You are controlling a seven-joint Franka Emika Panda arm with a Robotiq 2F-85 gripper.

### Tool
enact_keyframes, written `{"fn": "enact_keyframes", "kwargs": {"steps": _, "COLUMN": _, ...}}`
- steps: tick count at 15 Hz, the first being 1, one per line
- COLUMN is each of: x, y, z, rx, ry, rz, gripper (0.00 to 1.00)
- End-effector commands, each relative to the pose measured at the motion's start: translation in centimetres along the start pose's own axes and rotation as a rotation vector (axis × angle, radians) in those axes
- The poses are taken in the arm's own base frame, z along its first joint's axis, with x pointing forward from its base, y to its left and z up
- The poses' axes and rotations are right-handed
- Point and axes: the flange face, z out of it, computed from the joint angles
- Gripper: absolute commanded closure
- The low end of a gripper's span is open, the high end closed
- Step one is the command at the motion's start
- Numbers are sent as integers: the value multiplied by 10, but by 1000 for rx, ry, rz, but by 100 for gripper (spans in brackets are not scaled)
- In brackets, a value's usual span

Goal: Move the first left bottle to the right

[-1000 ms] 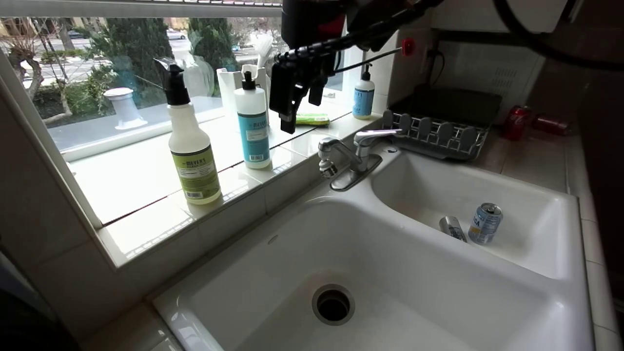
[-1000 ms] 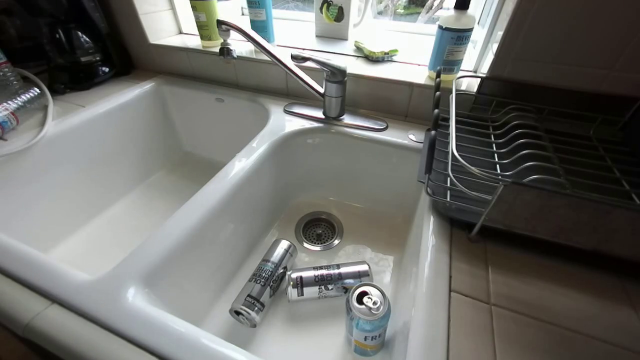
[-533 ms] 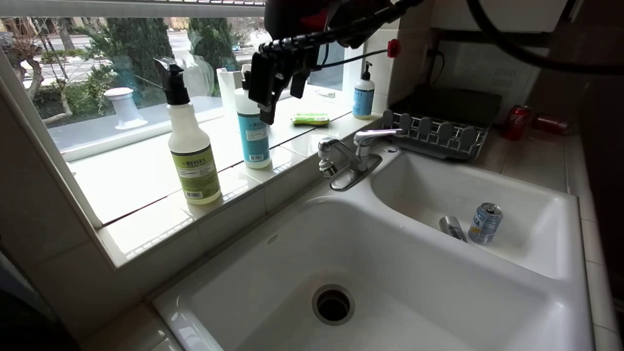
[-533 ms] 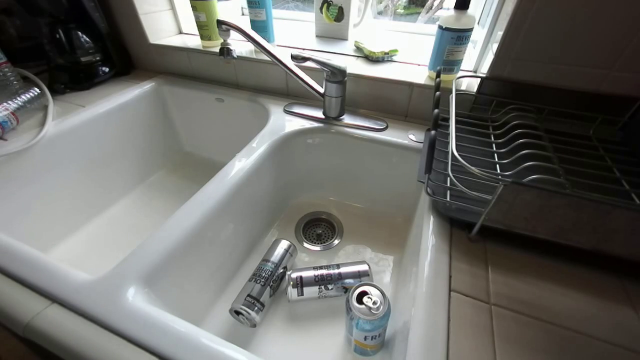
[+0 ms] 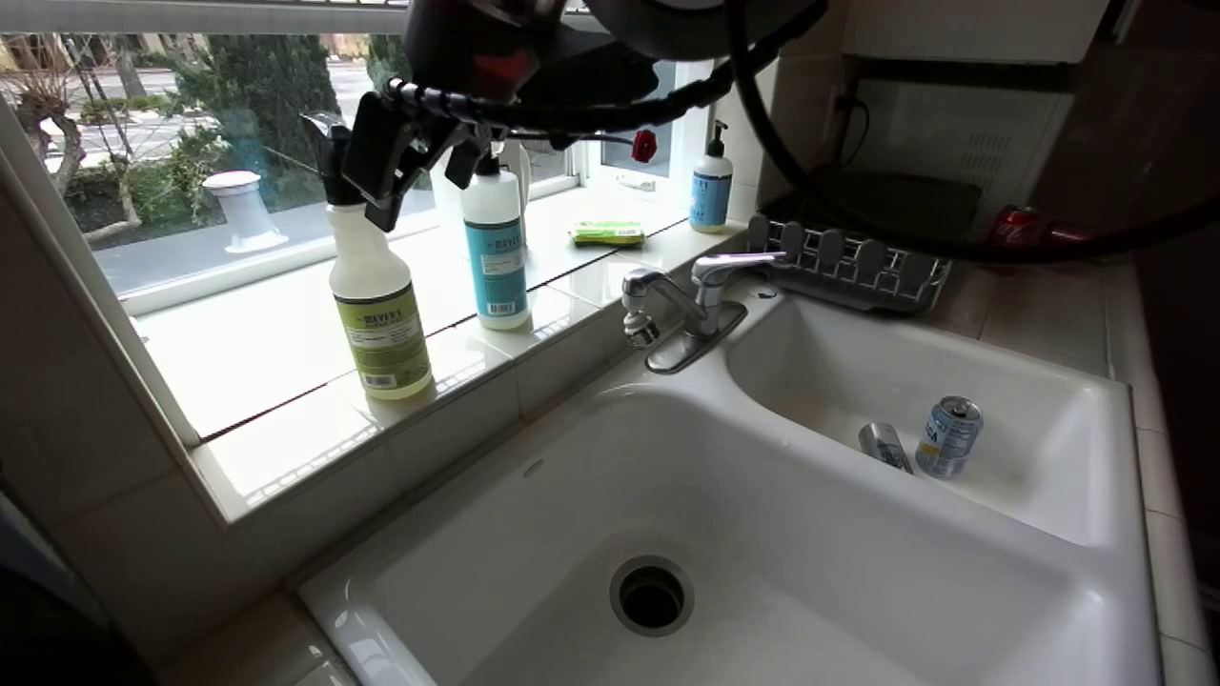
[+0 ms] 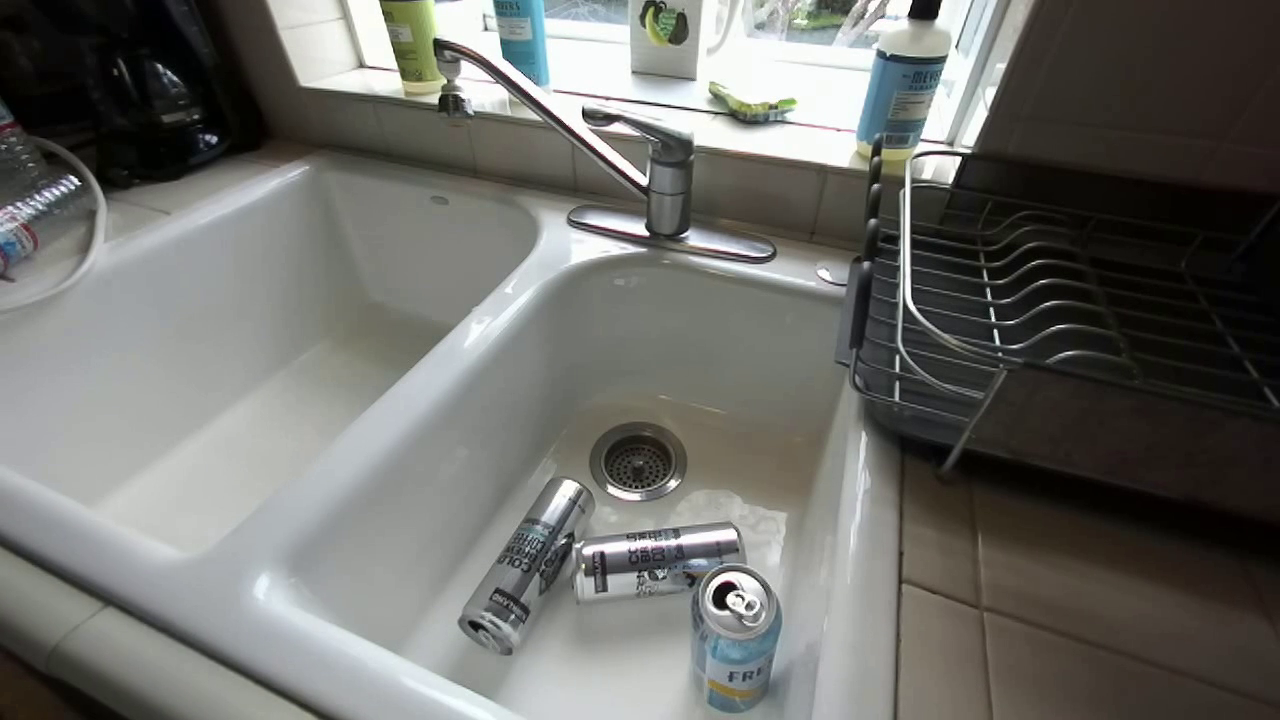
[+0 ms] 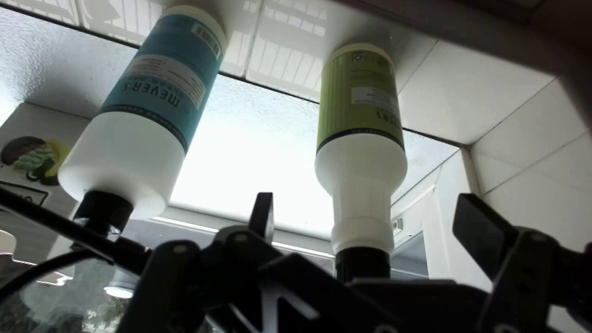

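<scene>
The first left bottle [image 5: 381, 329] is a spray bottle with a black trigger, pale upper part and olive label. It stands upright at the sill's left end. Only its lower part shows in an exterior view [image 6: 412, 45]. In the wrist view, which is upside down, the bottle [image 7: 363, 101] appears between the fingers, its trigger hidden behind the gripper body. My gripper [image 5: 422, 191] is near the bottle's neck and trigger in an exterior view. In the wrist view the gripper [image 7: 372, 219] is wide open, with gaps on both sides of the neck. Contact is not visible.
A blue-labelled bottle [image 5: 498, 267] stands just right of the spray bottle. A green packet [image 5: 607, 233] and a small blue bottle [image 5: 710, 195] are further right on the sill. The faucet [image 5: 701, 295], dish rack [image 6: 1060, 290] and double sink [image 6: 400, 400] with cans lie below.
My gripper has moved left in an exterior view, past the blue-labelled bottle to the spray bottle's neck, and its arm has turned. The bottles have not moved.
</scene>
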Motion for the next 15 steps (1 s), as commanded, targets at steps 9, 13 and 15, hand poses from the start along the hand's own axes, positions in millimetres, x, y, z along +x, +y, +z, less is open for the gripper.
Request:
{"fn": "enact_keyframes", "kwargs": {"steps": 9, "x": 17, "y": -6, "z": 38, "rx": 20, "ry": 169, "rz": 111, "gripper": 0}}
{"fn": "enact_keyframes", "kwargs": {"steps": 13, "x": 18, "y": -6, "z": 42, "rx": 10, "ry": 178, "rz": 135, "gripper": 34}}
{"fn": "enact_keyframes", "kwargs": {"steps": 15, "x": 20, "y": -7, "z": 42, "rx": 7, "ry": 179, "rz": 141, "gripper": 51}}
